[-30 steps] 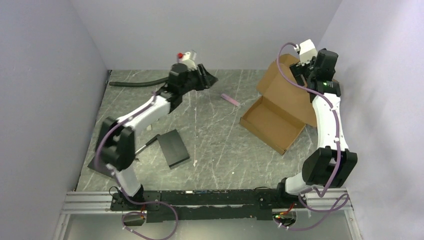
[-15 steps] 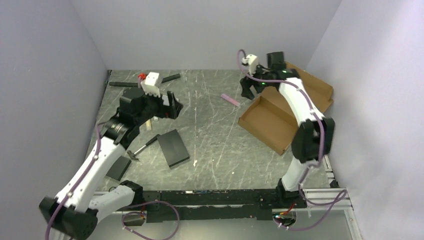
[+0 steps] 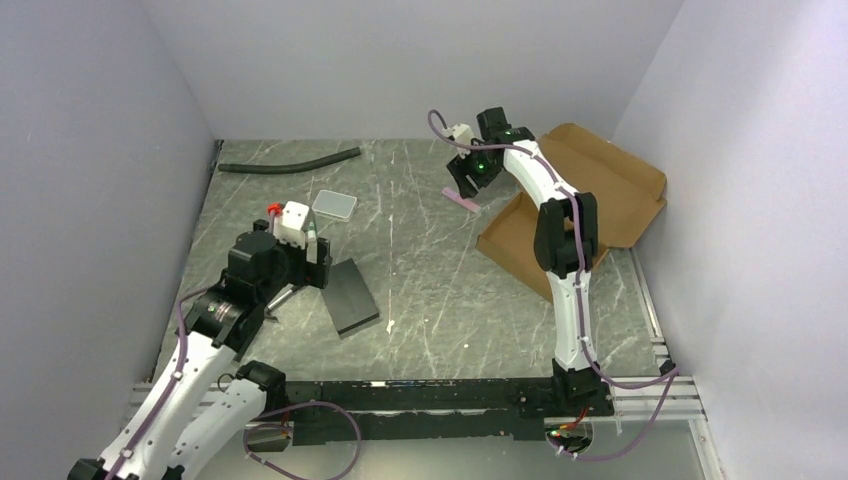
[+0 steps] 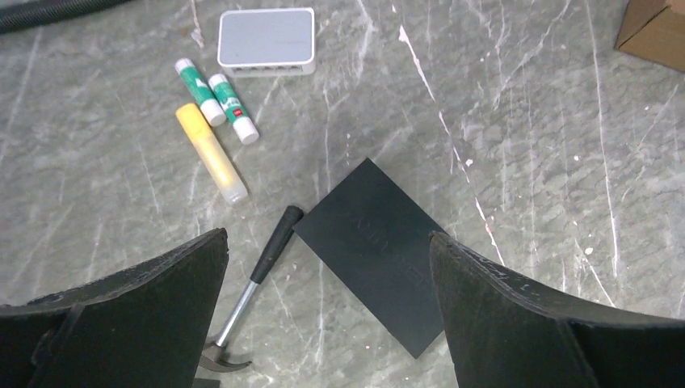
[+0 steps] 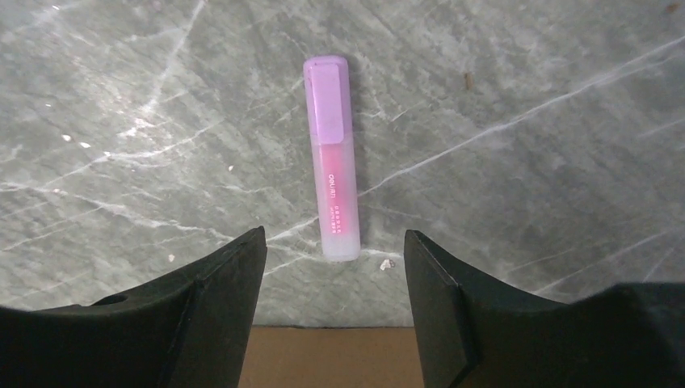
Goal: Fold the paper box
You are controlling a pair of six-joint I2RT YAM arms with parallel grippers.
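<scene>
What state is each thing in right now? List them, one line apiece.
paper box, open, lid laid back, not yet folded shut
left gripper, open, empty
right gripper, open, empty
highlighter, capped, lying flat
glue sticks, capped, lying side by side
hammer, lying flat
black slab, lying flat

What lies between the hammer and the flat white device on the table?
Two green-and-white glue sticks and a yellow marker lie there; the left wrist view shows them.
</scene>
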